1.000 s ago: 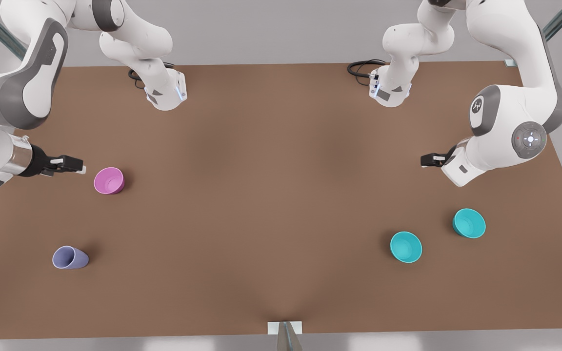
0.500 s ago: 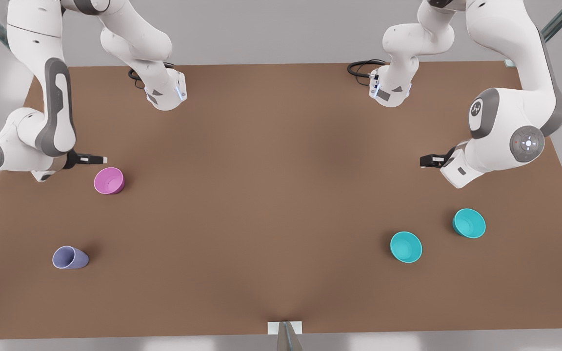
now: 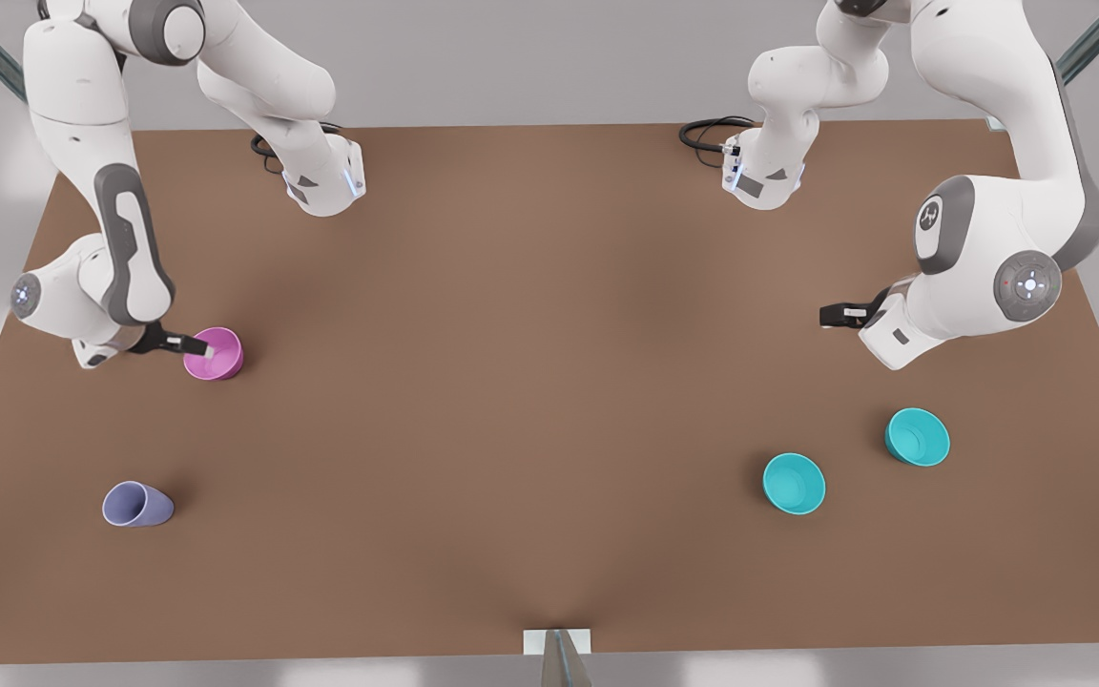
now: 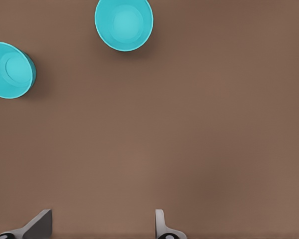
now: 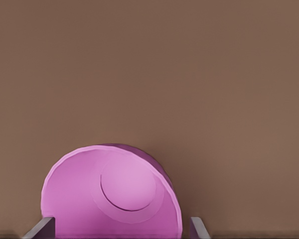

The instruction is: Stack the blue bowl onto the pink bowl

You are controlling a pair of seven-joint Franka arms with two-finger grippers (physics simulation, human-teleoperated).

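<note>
The pink bowl (image 3: 215, 353), plain and round, sits between the right gripper's (image 3: 207, 349) spread fingers.

The left wrist view's edge is cutting off both turquoise bowls (image 4: 9, 69). In the right wrist view, the picture's edge is cutting off the pink bowl (image 5: 112, 194) and the right hand (image 5: 122, 228), showing only fingertips.
</note>
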